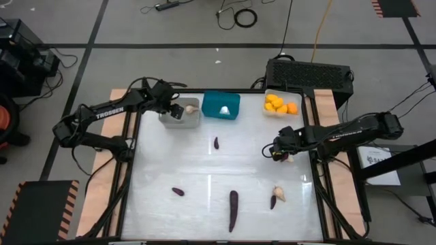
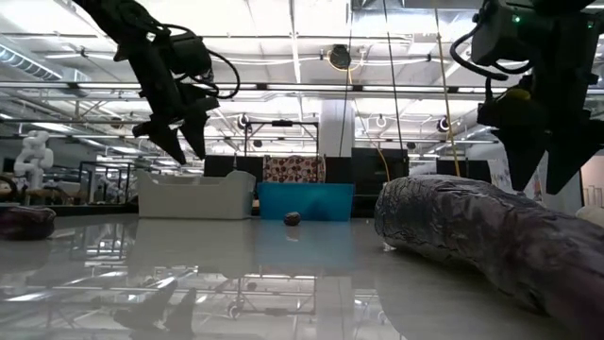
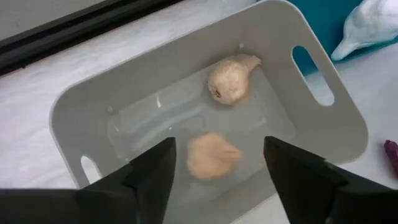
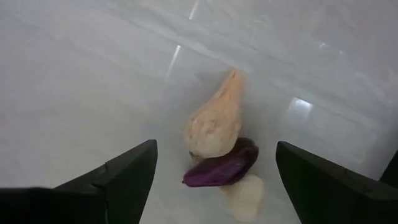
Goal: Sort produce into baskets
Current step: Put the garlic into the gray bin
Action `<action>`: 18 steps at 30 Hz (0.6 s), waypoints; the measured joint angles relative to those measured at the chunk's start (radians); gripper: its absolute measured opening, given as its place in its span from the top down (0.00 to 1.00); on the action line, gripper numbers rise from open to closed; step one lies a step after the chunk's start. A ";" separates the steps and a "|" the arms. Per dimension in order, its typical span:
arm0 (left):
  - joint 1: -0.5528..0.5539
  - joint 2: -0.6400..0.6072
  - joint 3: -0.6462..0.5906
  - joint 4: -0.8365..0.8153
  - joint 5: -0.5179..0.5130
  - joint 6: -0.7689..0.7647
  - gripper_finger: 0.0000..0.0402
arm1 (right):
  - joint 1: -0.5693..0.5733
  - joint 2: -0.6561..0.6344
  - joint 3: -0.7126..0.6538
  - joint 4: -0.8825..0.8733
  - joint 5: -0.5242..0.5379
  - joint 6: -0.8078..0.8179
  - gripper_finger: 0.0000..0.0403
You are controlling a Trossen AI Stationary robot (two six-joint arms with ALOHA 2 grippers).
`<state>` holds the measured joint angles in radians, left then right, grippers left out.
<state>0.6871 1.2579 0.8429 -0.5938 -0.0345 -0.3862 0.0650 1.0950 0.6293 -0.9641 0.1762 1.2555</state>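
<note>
Two bulbs (image 3: 221, 115) below open left tool (image 3: 217, 168).

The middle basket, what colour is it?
Teal blue basket, clearest in the high view.

Bright overhead lighting, glare streaks on the glossy white table (image 1: 225, 170); near eggplant (image 2: 491, 236) blurred

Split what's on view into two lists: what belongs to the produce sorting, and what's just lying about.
Belongs:
grey basket holding beige bulbs
teal basket
clear basket of yellow fruits
long purple vegetable
small purple pieces
left gripper, open
right gripper, open

Lying about:
black box
floor cables
</note>
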 joint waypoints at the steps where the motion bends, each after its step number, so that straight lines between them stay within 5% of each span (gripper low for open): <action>1: 0.001 0.000 0.000 0.000 0.000 0.000 0.35 | 0.000 0.000 -0.001 0.004 0.000 0.003 0.21; 9: 0.000 0.001 0.073 -0.029 0.026 0.007 0.28 | -0.001 0.000 -0.021 0.031 0.003 -0.015 0.21; 18: -0.014 -0.002 0.219 -0.045 0.105 0.003 0.27 | -0.012 0.001 -0.175 0.294 -0.050 -0.025 0.22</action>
<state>0.6734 1.2556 1.0621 -0.6393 0.0701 -0.3830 0.0532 1.0958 0.4543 -0.6701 0.1266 1.2306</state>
